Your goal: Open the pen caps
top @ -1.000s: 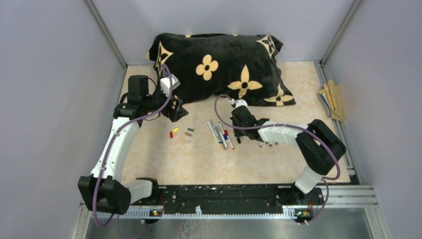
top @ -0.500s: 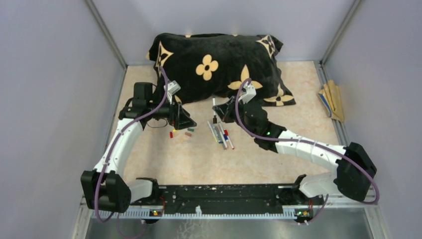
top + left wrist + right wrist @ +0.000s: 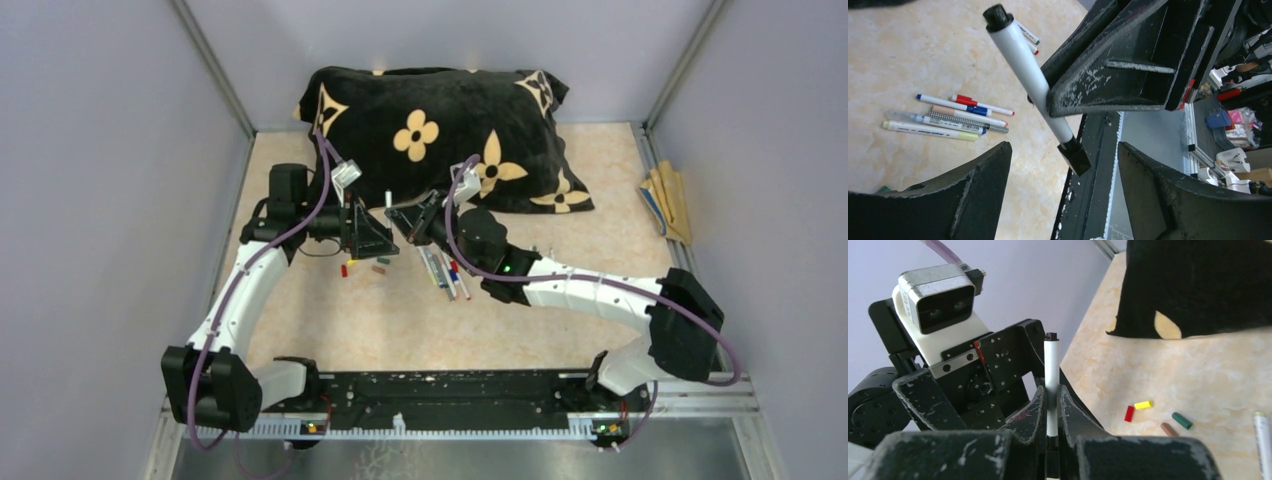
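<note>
My right gripper [image 3: 400, 219] is shut on the white barrel of a pen [image 3: 388, 200], holding it up off the table right beside my left gripper [image 3: 377, 238]. In the left wrist view the pen [image 3: 1030, 80] slants down, and its squared black cap [image 3: 1077, 156] hangs in the gap of my open left gripper [image 3: 1064, 150], touching neither finger. The right wrist view shows the barrel [image 3: 1051, 367] pinched by the right gripper [image 3: 1050, 396]. Loose pen caps lie on the table: red [image 3: 1129, 413], yellow [image 3: 1143, 404], green [image 3: 1182, 420] and brown [image 3: 1169, 429]. Several more pens [image 3: 442, 268] lie in a row.
A black pillow with tan flowers [image 3: 440, 120] fills the back of the table, close behind both grippers. A folded tan cloth lies at the right wall. Metal rails and grey walls close in the table. One more pen [image 3: 1261, 440] shows at the right wrist view's edge.
The right arm has lifted a pen from beside the row and swung left with it to the left gripper. The left gripper has come slightly right, its fingers a little narrower.
</note>
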Motion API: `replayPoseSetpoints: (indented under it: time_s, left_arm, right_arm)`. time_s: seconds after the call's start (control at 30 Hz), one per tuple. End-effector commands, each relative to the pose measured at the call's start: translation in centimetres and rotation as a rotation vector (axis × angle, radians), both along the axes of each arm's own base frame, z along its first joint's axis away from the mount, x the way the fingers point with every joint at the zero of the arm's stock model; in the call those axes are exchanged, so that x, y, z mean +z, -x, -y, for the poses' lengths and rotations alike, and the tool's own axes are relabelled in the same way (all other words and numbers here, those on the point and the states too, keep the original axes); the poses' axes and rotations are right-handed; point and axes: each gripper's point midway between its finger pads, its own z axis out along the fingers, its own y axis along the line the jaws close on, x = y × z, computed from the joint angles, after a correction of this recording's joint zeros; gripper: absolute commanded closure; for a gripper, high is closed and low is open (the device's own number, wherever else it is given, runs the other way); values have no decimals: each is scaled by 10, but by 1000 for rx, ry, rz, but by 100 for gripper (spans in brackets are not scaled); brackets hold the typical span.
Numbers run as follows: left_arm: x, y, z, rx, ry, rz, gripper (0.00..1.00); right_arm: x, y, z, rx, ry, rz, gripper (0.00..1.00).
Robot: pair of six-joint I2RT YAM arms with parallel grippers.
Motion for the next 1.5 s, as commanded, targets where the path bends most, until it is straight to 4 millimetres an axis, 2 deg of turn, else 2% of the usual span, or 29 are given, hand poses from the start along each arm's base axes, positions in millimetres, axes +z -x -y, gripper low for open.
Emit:
replayPoseSetpoints:
  time_s: [0.0,0.1,0.27,0.4,0.43,0.53,0.7,0.77,0.87,1.0,1.1,1.3,1.47]
  left_arm:
    - [5,11,4,-52,40,2,20]
    - [6,13,4,-67,49,6,34]
    - [3,9,2,-58,12,70,67]
    - [-6,4,-5,-42,-65,144,100]
    - [-8,2,-6,-43,-85,165,100]
    - [-12,-1,-12,-46,-140,224,100]
    - [-23,-11,-24,-47,-271,354,100]
    - [-31,-15,-30,-56,-338,406,100]
    - [-42,-15,-37,-100,-419,495,100]
    - [-50,-10,-35,-182,-521,651,100]
    - [-51,-6,-29,-246,-593,757,100]
    - [-41,-2,-20,-311,-623,809,100]
    - [-45,0,-22,-345,-673,842,100]
  right_arm:
    - [33,4,-14,5,-106,27,100]
    - [30,5,-18,10,-110,21,100]
    - [27,6,-12,-20,-99,21,100]
    - [24,4,0,-55,-57,10,100]
    - [24,2,3,-59,-45,7,96]
    - [22,-1,9,-21,-13,-22,71]
    - [26,4,17,136,39,-67,58]
    - [27,6,22,203,83,-85,56]
    - [15,12,26,322,174,-164,53]
    - [5,26,20,495,246,-256,51]
    - [-5,37,11,598,266,-310,50]
    - [-15,45,4,691,290,-348,50]
    - [-17,55,4,755,295,-366,51]
